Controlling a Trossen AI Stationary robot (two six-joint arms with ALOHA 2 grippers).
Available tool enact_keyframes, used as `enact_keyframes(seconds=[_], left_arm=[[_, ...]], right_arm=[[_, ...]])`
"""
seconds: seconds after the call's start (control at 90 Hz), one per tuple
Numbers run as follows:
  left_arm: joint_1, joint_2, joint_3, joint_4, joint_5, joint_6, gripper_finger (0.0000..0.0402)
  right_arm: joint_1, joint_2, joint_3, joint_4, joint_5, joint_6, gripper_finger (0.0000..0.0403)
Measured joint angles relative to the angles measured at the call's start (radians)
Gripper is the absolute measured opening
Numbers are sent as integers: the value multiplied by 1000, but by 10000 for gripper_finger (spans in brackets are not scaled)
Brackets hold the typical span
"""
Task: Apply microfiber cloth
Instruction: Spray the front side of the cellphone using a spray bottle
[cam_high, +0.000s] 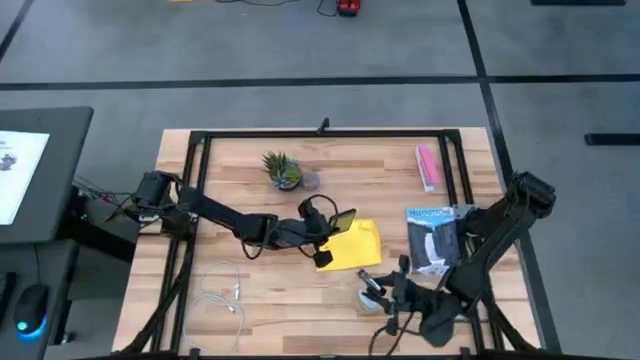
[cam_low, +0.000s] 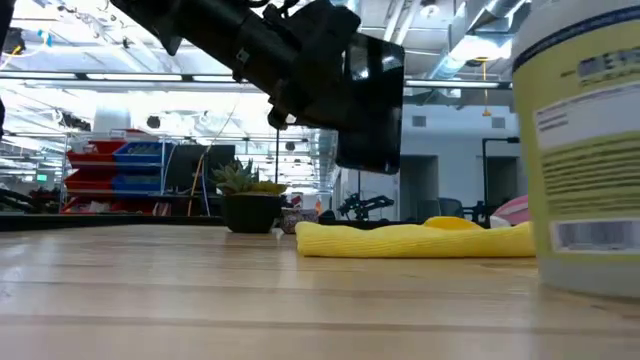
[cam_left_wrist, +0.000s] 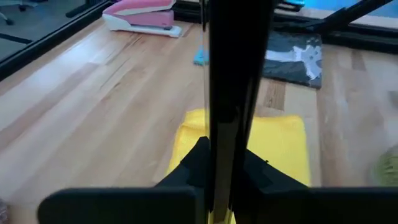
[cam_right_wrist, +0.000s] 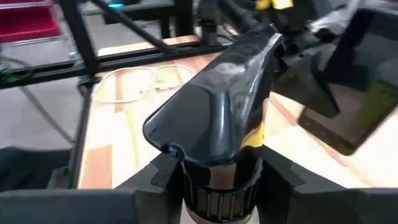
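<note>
The yellow microfiber cloth (cam_high: 356, 246) lies bunched on the table's middle (cam_low: 415, 238). My left gripper (cam_high: 326, 236) reaches in from the left and is shut on a black smartphone (cam_high: 345, 221), which hangs above the cloth's left part (cam_low: 370, 100). The left wrist view shows the phone edge-on (cam_left_wrist: 233, 93) over the cloth (cam_left_wrist: 277, 146). Near the front edge my right gripper (cam_high: 388, 292) is shut on a spray bottle (cam_high: 371, 290), whose yellow-labelled body (cam_low: 590, 150) fills the right of the low view. My left gripper pinches the phone's two flat faces near one end (cam_left_wrist: 225, 155) between its two fingers (cam_left_wrist: 194, 163). It comes from the table's left, slanting down. The phone stands on edge, nearly upright, lifted clear of the cloth and table. My right gripper has its fingers (cam_right_wrist: 160, 171) on either side of the bottle's neck (cam_right_wrist: 217, 186), just under the dark spray head (cam_right_wrist: 217, 106). The fingers come in roughly level from the table's right. The bottle is upright; its base appears to rest on the table.
A small potted plant (cam_high: 283, 170) stands at the far middle. A pink and white stapler lies at the far right and a black packet (cam_high: 432, 240) right of the cloth. A white cable (cam_high: 225, 295) lies front left. A black frame (cam_high: 320, 133) edges the table.
</note>
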Motion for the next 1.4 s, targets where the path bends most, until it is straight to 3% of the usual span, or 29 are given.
enact_keyframes(seconds=[0.3, 0.722, 1.033, 1.4], left_arm=[[-12, 1, 0, 22, 114, -196, 13], [-10, -76, 0, 57, 112, -135, 13], [-12, -86, 0, 50, 111, -114, 13], [-17, -86, 0, 56, 111, -89, 13]], right_arm=[[-41, 27, 39, -78, -12, 66, 120], [-52, 25, 38, -137, -50, 100, 121], [-52, 31, 28, -156, -159, 16, 248], [-30, -37, 30, -152, -214, -131, 265]])
